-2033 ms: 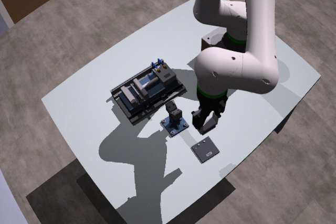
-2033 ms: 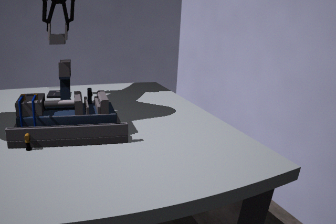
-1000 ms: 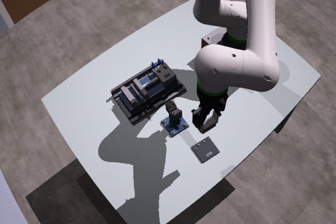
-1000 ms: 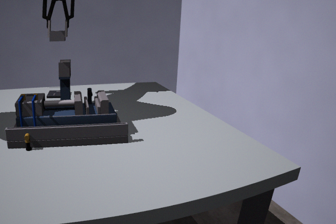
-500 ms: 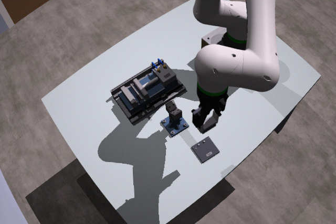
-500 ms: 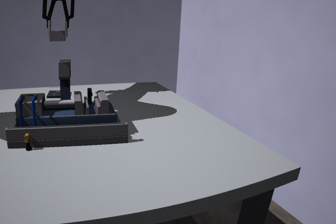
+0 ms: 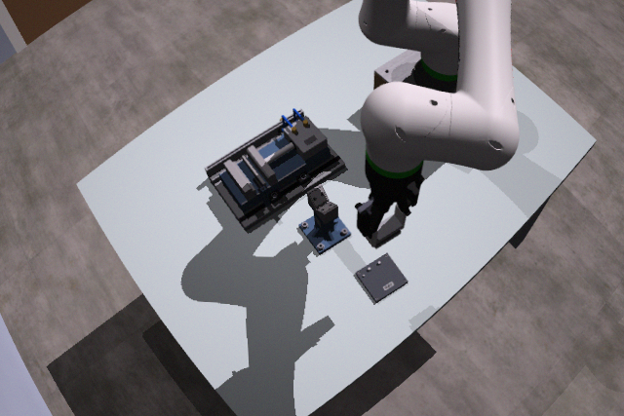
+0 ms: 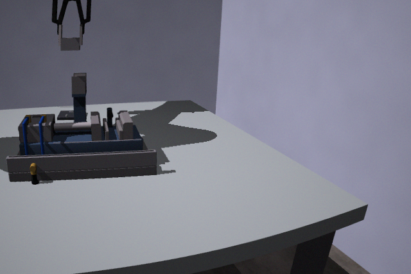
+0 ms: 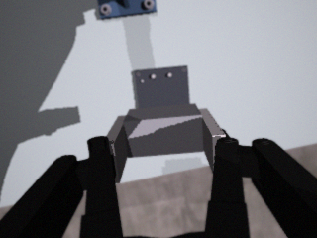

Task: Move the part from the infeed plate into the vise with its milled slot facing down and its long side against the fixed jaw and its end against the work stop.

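Observation:
My gripper (image 7: pixel 385 230) is shut on the part (image 9: pixel 165 134), a grey block, and holds it high above the table. It also shows in the exterior view (image 8: pixel 70 42), held between the fingertips well above the V-block (image 8: pixel 79 93). The dark infeed plate (image 7: pixel 381 278) lies bare on the table below and in front of the gripper; the wrist view shows it (image 9: pixel 160 86) just beyond the part. The vise (image 7: pixel 274 165) stands open to the left, with the air cylinder (image 7: pixel 307 136) at its far end. The part's slot side cannot be told.
The V-block (image 7: pixel 325 214) on its blue base stands between the vise and the gripper. The robot's base (image 7: pixel 398 71) is at the back right. A long grey rail (image 8: pixel 81 163) with a yellow knob runs along the vise's side.

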You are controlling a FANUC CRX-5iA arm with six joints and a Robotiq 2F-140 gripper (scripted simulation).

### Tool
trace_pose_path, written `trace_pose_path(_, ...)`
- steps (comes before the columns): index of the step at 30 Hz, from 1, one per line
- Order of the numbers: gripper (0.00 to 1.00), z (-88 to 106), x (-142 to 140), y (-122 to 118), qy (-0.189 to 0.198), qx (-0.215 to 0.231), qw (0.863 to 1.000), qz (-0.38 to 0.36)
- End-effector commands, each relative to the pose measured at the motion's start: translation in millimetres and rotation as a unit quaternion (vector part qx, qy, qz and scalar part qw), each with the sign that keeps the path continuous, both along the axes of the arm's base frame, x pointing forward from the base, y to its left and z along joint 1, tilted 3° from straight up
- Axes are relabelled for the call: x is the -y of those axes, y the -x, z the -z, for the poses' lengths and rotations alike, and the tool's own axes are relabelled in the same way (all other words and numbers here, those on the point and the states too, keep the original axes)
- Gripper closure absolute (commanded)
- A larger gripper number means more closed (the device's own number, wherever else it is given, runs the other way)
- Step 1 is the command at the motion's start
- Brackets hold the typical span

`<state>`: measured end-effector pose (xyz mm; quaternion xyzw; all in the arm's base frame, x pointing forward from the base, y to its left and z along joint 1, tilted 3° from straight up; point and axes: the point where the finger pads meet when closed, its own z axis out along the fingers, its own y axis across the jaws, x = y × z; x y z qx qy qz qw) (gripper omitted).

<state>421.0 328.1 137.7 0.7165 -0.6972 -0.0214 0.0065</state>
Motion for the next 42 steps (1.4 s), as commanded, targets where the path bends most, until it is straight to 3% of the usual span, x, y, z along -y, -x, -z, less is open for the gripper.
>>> trace_pose_path(1, 1.00, -0.2, 1.0, -0.7, 0.000, 0.000, 1.000, 0.000)
trace_pose_path(21, 1.00, 0.4, 22.5, -10.7, 0.000, 0.000, 1.000, -0.002)
trace_pose_path(42, 1.00, 2.2, 78.7, -31.3, 0.000, 0.001, 1.000, -0.006)
